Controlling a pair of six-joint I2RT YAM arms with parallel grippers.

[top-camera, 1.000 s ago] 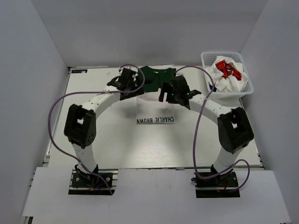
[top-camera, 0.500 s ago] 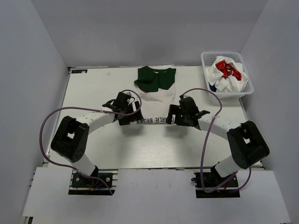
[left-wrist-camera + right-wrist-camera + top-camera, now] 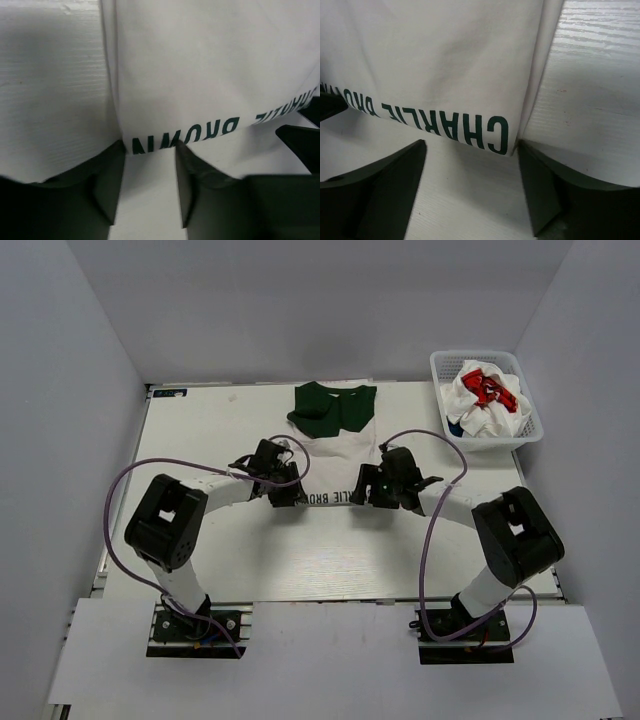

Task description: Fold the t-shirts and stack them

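Observation:
A folded t-shirt (image 3: 335, 452), white with a dark green top end (image 3: 330, 407), lies lengthwise at mid-table, with "CHARLIE BROWN" printed along its near hem. My left gripper (image 3: 288, 490) sits at the hem's left corner and my right gripper (image 3: 366, 487) at its right corner. In the left wrist view the t-shirt (image 3: 200, 65) ends right at the tips of the left gripper (image 3: 149, 150), whose narrowed jaws show bare table between them. In the right wrist view the right gripper (image 3: 471, 147) stands wide open below the corner of the t-shirt (image 3: 445, 55).
A white mesh basket (image 3: 530, 415) stands at the far right. It holds crumpled white t-shirts, one with red print (image 3: 488, 387). The white table (image 3: 200, 440) runs between grey side walls, and purple cables loop off both arms.
Both grippers have come back from the shirt's green far end to its near hem. Their jaws have narrowed, the left more than the right. The shirt has not moved.

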